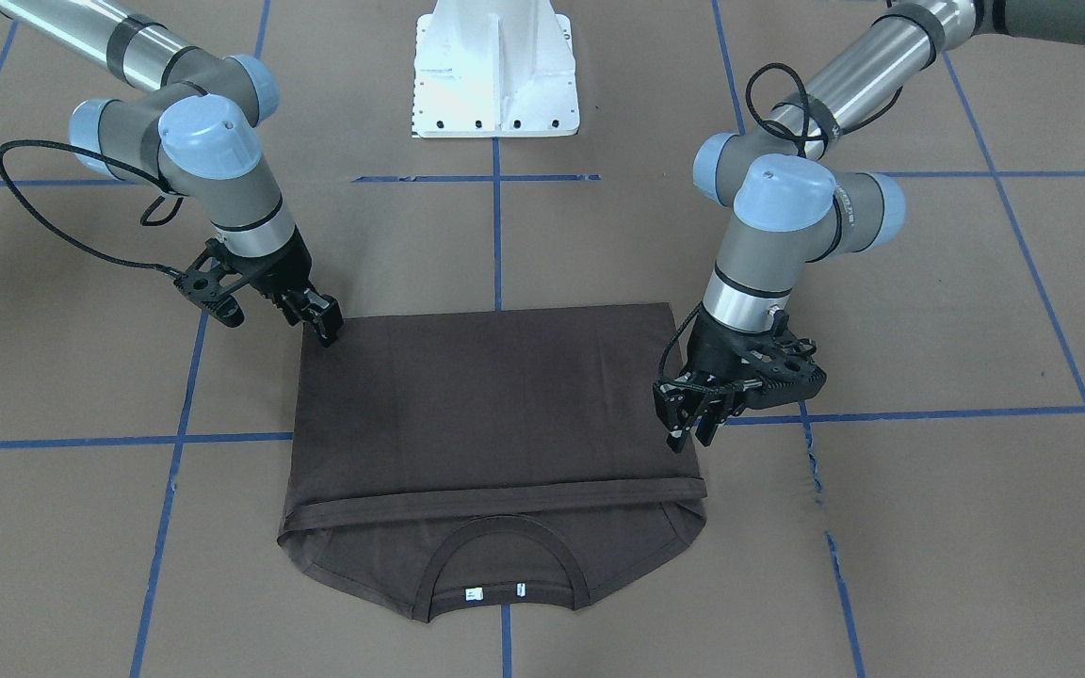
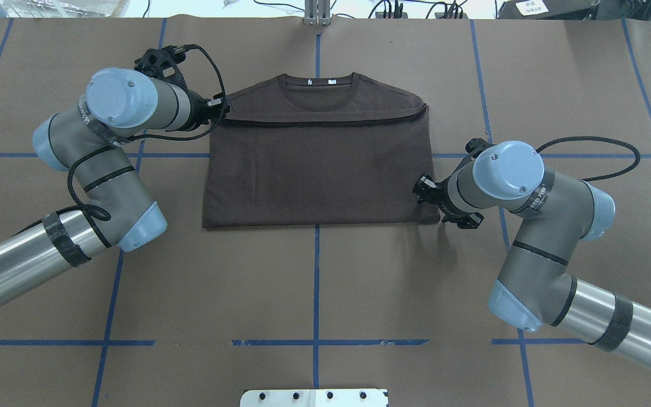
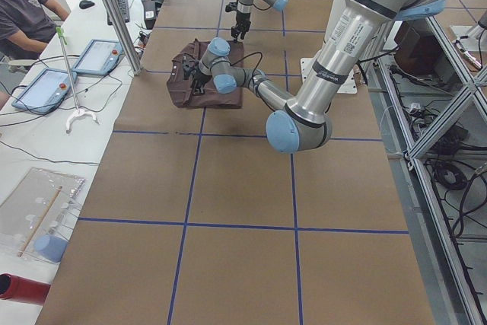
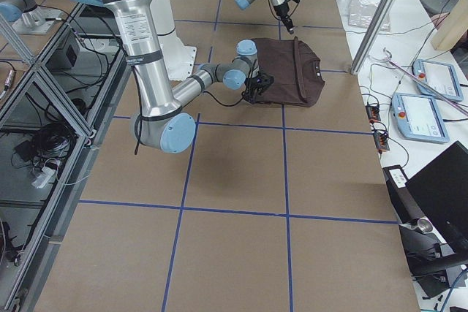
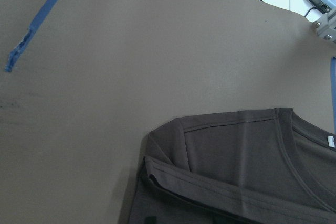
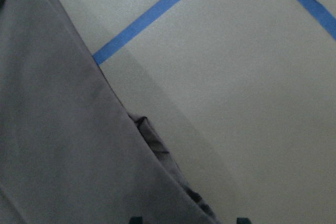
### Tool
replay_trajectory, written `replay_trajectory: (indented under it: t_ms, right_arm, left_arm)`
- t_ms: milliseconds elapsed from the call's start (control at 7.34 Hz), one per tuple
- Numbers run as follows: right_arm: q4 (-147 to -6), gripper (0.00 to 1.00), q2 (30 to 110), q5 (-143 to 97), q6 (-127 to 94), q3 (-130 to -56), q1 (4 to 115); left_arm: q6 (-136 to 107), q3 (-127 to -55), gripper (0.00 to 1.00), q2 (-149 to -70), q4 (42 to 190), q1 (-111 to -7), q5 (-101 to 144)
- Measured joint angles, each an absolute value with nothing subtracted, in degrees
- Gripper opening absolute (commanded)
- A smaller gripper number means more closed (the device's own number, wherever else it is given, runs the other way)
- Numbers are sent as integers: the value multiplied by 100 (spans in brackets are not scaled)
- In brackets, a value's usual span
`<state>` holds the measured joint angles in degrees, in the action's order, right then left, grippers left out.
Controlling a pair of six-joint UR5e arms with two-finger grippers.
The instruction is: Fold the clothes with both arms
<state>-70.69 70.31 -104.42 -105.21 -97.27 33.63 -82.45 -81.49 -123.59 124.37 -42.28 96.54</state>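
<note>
1. Brown-papered worktop (image 2: 359,282) carries the T-shirt (image 2: 314,169) at its centre, hem doubled up to just below the collar.
2. The left claw (image 1: 690,435), fingers slightly apart, hovers at the hem's end. The right claw (image 1: 326,328), also apart, straddles the fold's corner.
3. Probably regrasping: the next fold needs both layers pinched.

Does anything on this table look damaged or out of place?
The blue tape line nearest the robot's base is broken by gaps. A little fabric bunches out at the T-shirt edge beside the right end effector.
</note>
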Motion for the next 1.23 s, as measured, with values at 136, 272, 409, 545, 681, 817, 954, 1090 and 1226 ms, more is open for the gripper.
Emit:
replay_trajectory:
  t_ms: [136, 272, 409, 545, 681, 817, 954, 1090, 1226]
  right_arm:
    - [-7067, 29, 7028, -10439, -10523, -9683, 3355]
    - [-7067, 0, 7029, -10438, -10529, -9681, 3352]
    - [-7066, 0, 7033, -10441, -10534, -9701, 3351]
    - [-7067, 0, 7041, -10446, -10537, -9729, 3354]
    - [-7066, 0, 7060, -10449, -10538, -9768, 3356]
    - [-7066, 0, 7086, -10454, -10538, -9836, 3355]
    - [-7068, 0, 7138, -10472, -10540, -9969, 3338]
    - [-7072, 0, 7307, -10493, -10570, -10253, 3259]
    - [-7091, 0, 7624, -10506, -10685, -10753, 3049]
  left_arm:
    - [-8244, -8150, 47, -12358, 12436, -4228, 9656]
    - [-8244, -8153, 47, -12359, 12437, -4228, 9658]
    - [-8244, -8155, 47, -12363, 12436, -4228, 9659]
    - [-8244, -8154, 47, -12365, 12436, -4228, 9659]
    - [-8246, -8151, 47, -12366, 12438, -4225, 9659]
    - [-8250, -8149, 47, -12372, 12442, -4223, 9659]
    - [-8256, -8149, 47, -12382, 12442, -4225, 9659]
    - [-8279, -8153, 47, -12396, 12439, -4226, 9661]
    - [-8309, -8158, 47, -12407, 12439, -4227, 9665]
